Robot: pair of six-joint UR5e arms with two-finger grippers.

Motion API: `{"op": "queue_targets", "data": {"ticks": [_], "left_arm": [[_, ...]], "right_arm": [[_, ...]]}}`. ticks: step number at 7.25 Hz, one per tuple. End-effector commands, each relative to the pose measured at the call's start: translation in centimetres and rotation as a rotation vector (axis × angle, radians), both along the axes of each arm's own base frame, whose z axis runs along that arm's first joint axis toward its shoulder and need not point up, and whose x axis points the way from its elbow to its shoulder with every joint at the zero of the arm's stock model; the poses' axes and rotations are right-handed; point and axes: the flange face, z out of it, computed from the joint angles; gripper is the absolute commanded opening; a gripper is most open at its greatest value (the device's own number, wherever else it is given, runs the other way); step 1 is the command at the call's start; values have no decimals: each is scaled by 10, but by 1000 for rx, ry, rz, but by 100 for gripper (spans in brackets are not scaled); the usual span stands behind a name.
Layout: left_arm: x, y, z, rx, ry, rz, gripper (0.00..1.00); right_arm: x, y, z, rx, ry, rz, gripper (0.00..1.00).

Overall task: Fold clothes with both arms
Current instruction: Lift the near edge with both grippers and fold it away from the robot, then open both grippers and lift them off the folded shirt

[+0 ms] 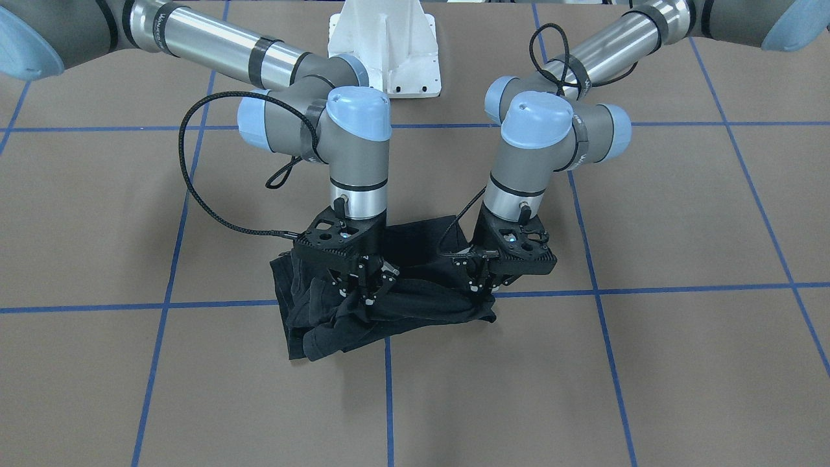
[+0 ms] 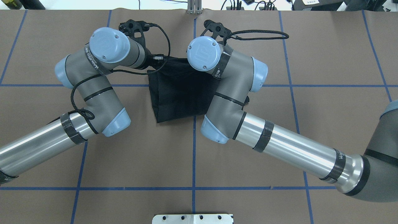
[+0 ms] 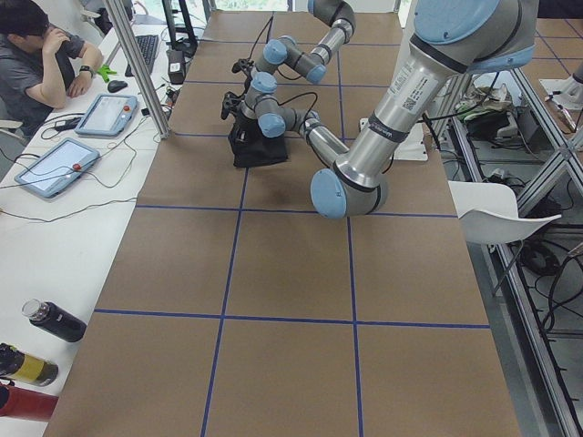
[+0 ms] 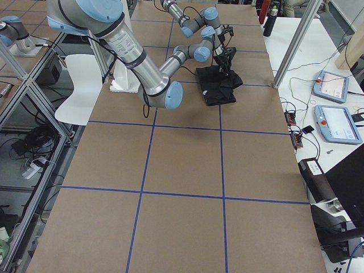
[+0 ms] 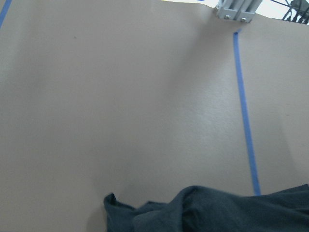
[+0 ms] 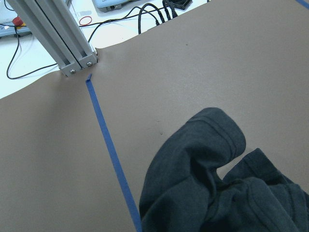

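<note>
A black T-shirt [image 1: 415, 305] lies half-folded and rumpled on the brown table [image 1: 648, 376], straight out from the white pedestal base [image 1: 384, 45]. The right gripper [image 1: 368, 295] and the left gripper [image 1: 478, 288] are both holding up the shirt's edge farthest from that base. Each has its jaws drawn almost together, and each appears to pinch a ridge of cloth. A fold looks to be in hand, with the far edge gripped. The likely next move is for both grippers to open and let that edge go. They would need to keep the cloth taut between them until then so it lands square.
</note>
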Motion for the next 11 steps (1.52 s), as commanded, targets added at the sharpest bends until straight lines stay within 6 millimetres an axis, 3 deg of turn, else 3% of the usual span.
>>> {"op": "queue_targets", "data": {"ticks": [1, 2, 3, 6, 7, 9, 10, 11], "left_arm": [[-15, -2, -13, 47, 21, 9, 100], [-31, -1, -23, 66, 35, 69, 100], [-43, 3, -19, 71, 42, 88, 100], [-53, 12, -12, 78, 40, 90, 100], [-71, 26, 1, 117, -17, 126, 100], [-142, 51, -18, 172, -194, 197, 100], [-182, 71, -7, 221, -242, 224, 100], [-223, 81, 7, 223, -246, 215, 100]], "right_arm": [[34, -25, -11, 4, -17, -87, 100], [50, -37, -10, -1, -21, -130, 100], [55, -41, -8, -2, -20, -160, 100], [61, -44, -1, -1, -1, -190, 100], [92, -52, 20, -5, 12, -261, 100], [215, -16, 79, 42, 157, -411, 100], [277, 0, 90, 37, 241, -490, 100], [331, 4, 123, 39, 294, -575, 100]]}}
